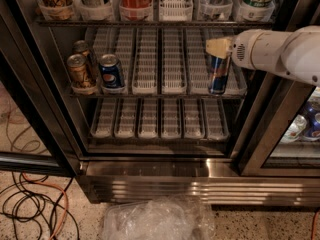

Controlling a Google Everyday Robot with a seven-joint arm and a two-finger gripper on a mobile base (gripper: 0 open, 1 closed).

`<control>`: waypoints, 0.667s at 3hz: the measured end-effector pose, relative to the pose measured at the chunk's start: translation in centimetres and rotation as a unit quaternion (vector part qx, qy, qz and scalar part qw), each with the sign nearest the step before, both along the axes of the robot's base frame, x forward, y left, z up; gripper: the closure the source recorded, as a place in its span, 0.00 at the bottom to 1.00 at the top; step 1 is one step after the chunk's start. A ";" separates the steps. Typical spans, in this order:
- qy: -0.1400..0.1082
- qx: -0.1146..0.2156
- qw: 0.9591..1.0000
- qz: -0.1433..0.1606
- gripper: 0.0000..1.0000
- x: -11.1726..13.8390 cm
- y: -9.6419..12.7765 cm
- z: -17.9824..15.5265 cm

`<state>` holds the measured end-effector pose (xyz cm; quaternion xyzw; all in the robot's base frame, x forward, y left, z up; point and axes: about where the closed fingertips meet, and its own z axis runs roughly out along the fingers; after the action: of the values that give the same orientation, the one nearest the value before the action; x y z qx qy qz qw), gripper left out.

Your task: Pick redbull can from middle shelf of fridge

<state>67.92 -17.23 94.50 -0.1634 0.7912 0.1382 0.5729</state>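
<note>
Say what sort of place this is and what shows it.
Likely a commercial drinks fridge, maybe in a shop: white can lanes on the middle shelf, a Pepsi can. The gripper sits at the top of the redbull can.

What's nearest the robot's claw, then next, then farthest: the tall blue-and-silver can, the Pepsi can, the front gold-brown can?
1. Slim blue-and-silver redbull can, right under the claw, right end of the middle shelf.
2. Short blue Pepsi can, left side.
3. Front gold-brown can, far left.

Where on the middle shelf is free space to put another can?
Bare: the lanes between the Pepsi can and the redbull can. Crowded: gold-brown cans at the left end; the gripper at the redbull can on the right.
</note>
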 end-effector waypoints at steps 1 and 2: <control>0.008 0.020 0.999 0.034 1.00 -1.3 2.7 0.8; 0.007 0.020 0.999 0.034 1.00 -1.2 2.9 0.8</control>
<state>66.72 -14.35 95.34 -0.1779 0.7862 0.1742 0.5656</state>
